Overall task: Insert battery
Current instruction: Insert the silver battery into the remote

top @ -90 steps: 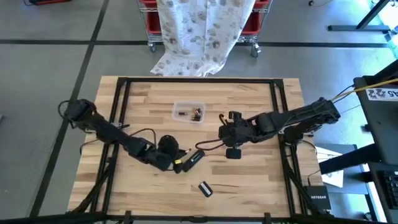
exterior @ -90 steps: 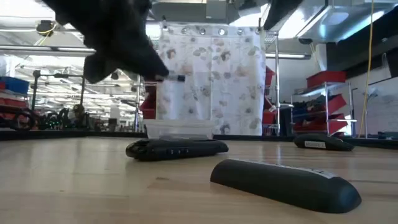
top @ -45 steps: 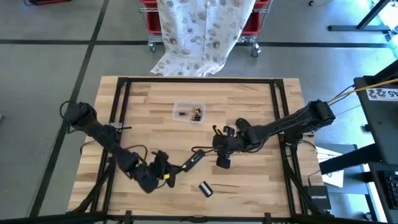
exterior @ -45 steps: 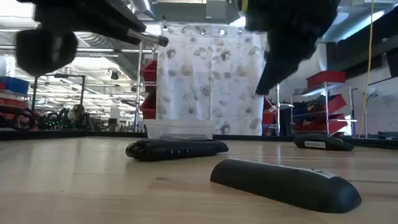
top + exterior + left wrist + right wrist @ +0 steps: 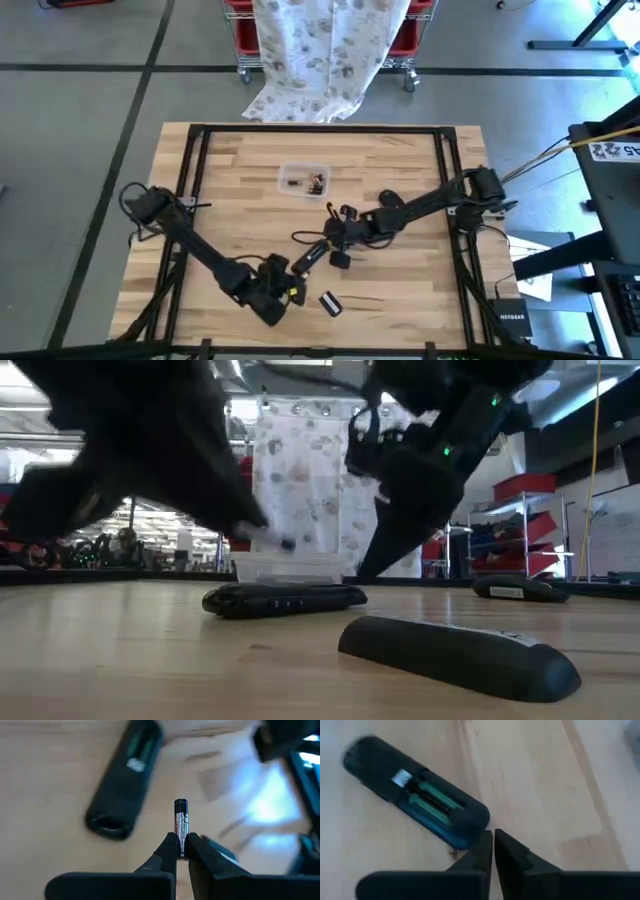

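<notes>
From above, the remote (image 5: 310, 256) lies near the middle of the counter (image 5: 400, 170), its long axis running diagonally, with its back cover (image 5: 330, 303) lying apart, nearer the front edge. The right claw (image 5: 335, 240) sits just beside the remote's far end, while the left claw (image 5: 285, 293) is a little off its near end, so the right arm is the closer one; a clear tray (image 5: 303, 180) with small items stands well apart toward the back. At counter height, the remote (image 5: 285, 599) lies flat behind the loose cover (image 5: 460, 656), another dark flat thing (image 5: 520, 590) rests off to the side, and both arms blur above them. Past the left claw (image 5: 181, 846), its fingers pinch a battery (image 5: 180, 825) by one end, the battery pointing straight forward; the remote (image 5: 125, 780) lies ahead and to one side, its axis slanted against the battery's, so I judge the battery must be turned to line up with the bay. Red print on the battery is too small to read. Past the right claw (image 5: 493, 851), pressed together and holding nothing, the remote (image 5: 415, 795) shows its open bay with green slots and a small white label that cannot be read. A modem at the counter's corner reads NETGEAR (image 5: 512, 317).
</notes>
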You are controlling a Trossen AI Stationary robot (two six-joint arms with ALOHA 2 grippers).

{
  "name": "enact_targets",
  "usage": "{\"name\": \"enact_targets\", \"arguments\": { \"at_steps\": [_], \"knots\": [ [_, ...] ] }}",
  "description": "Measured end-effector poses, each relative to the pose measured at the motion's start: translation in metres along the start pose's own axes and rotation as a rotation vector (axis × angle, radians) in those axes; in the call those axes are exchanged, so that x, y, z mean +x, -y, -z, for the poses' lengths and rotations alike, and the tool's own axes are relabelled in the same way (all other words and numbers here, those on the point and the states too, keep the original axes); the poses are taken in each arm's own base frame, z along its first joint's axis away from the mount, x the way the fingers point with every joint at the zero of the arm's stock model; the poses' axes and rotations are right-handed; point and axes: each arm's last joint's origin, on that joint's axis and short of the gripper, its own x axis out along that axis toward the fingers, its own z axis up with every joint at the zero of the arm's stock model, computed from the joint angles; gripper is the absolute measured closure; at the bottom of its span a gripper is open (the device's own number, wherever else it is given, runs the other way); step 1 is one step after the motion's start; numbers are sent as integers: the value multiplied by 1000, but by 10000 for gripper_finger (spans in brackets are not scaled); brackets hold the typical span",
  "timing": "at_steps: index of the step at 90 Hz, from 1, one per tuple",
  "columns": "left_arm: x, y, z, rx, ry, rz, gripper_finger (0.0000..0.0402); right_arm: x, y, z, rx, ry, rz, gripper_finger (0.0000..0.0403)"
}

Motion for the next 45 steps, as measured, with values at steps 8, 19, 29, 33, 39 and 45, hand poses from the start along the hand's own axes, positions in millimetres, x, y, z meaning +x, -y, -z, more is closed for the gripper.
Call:
{"name": "enact_targets", "arguments": {
  "at_steps": [8,19,29,33,39,45],
  "knots": [
    [13,-8,4,-5,-32,-50,401,6,0,3,-2,-19,-18,402],
    [20,-13,3,3,-67,-102,401,6,-7,7,-16,-37,-86,402],
    [20,-19,-2,33,-94,-176,400,5,-23,17,-42,-39,-133,402],
    [17,-21,-5,53,-97,-207,400,3,-29,19,-54,-43,-147,402],
    [13,-23,-8,70,-93,-229,400,1,-39,24,-75,-47,-168,403],
    [9,-21,-9,75,-108,-224,400,-1,-45,27,-92,-49,-169,403]
  ]
}}
